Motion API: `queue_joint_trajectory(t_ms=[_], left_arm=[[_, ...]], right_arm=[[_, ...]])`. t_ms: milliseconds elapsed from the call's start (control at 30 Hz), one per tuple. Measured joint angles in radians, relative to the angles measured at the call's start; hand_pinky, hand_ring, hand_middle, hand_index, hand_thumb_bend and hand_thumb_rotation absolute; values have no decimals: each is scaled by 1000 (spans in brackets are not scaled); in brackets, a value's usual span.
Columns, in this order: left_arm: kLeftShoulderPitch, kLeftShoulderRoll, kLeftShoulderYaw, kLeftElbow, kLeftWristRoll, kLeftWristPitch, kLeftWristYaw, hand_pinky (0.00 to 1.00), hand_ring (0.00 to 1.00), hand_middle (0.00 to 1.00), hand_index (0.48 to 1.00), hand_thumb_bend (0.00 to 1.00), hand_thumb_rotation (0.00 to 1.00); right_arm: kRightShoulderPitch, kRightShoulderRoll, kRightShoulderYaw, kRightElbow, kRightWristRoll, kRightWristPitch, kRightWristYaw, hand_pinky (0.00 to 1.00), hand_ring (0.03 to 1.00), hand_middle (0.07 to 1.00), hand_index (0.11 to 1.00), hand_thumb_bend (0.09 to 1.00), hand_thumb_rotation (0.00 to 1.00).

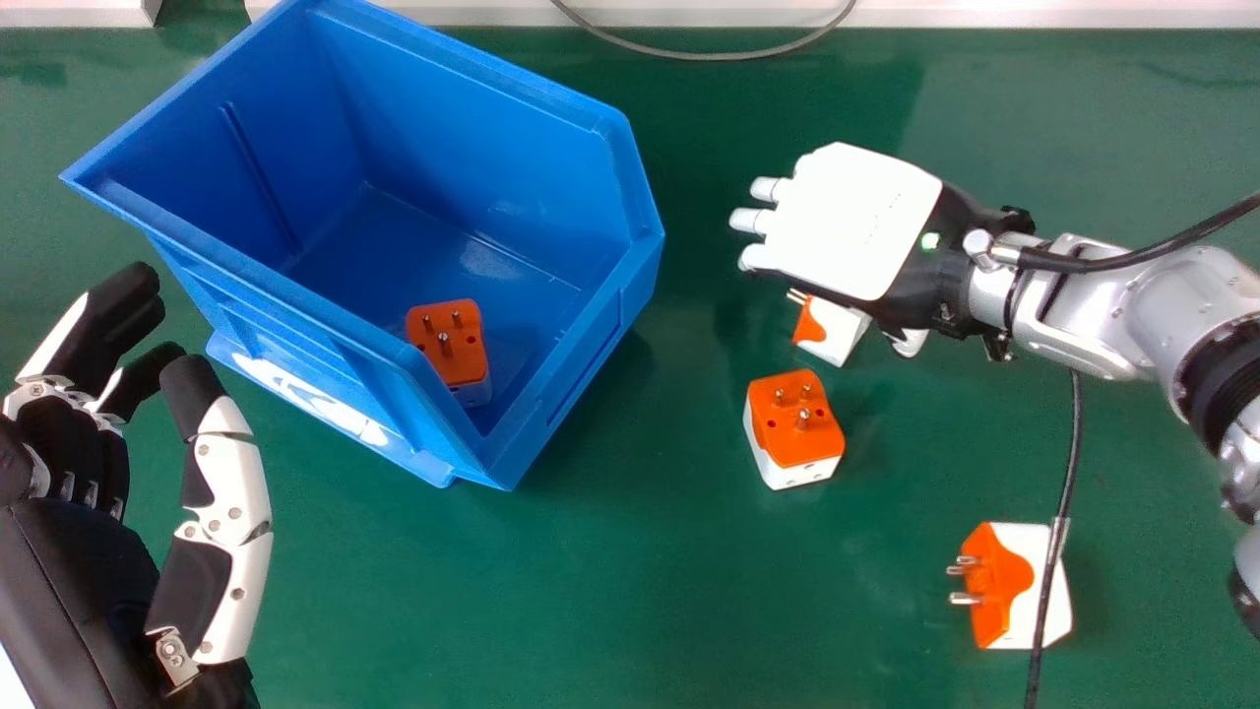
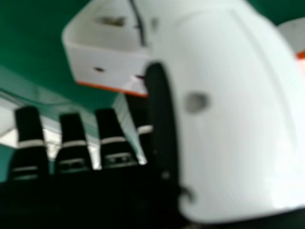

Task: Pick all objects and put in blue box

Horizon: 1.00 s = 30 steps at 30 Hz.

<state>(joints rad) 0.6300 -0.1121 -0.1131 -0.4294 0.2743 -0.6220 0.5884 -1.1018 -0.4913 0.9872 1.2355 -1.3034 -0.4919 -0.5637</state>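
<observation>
You see the right hand (image 1: 856, 217) right of the blue box (image 1: 472, 128), apart from it: back upward, fingers (image 2: 71, 138) uncurled and directed boxward; the silver forearm (image 1: 1132, 305) extends away behind. Your left hand (image 1: 231, 483) lies at the box's near-left side, fingers loosely bent, thumb raised toward it.

The head view looks forward and down over the green bench (image 1: 630, 601); the other, close along the right hand (image 1: 856, 222), shares boxy white-and-orange adapters (image 2: 107, 62).

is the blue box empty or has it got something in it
Not empty: inside the blue box, one orange-and-white adapter shows, prongs up.
</observation>
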Motion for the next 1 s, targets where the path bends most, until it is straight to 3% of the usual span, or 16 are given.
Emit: queue_joint_trajectory(t_ms=[67,167,233,433,633,1000], left_arm=[[0,0,1,0,0,0,1,681,736,726,747,236,0],[-1,0,1,1,0,0,1,684,740,727,748,236,0],[-1,0,1,1,0,0,1,683,740,727,747,235,0],[-2,0,1,1,0,0,3,684,740,727,747,234,0],[-4,0,1,1,0,0,3,682,739,728,749,229,0],[-5,0,1,2,0,-1,3,678,736,728,748,235,0]], right_arm=[[0,9,-1,10,8,-3,20,597,759,831,715,720,0],[2,25,-11,29,37,-28,33,360,450,566,589,545,0],[5,37,-25,41,58,-35,41,321,407,509,565,523,0],[16,53,-46,55,106,-44,108,306,385,466,538,512,0],[16,50,-48,55,117,-47,117,357,399,499,527,512,0],[16,42,-47,48,117,-58,108,358,406,507,520,513,0]])
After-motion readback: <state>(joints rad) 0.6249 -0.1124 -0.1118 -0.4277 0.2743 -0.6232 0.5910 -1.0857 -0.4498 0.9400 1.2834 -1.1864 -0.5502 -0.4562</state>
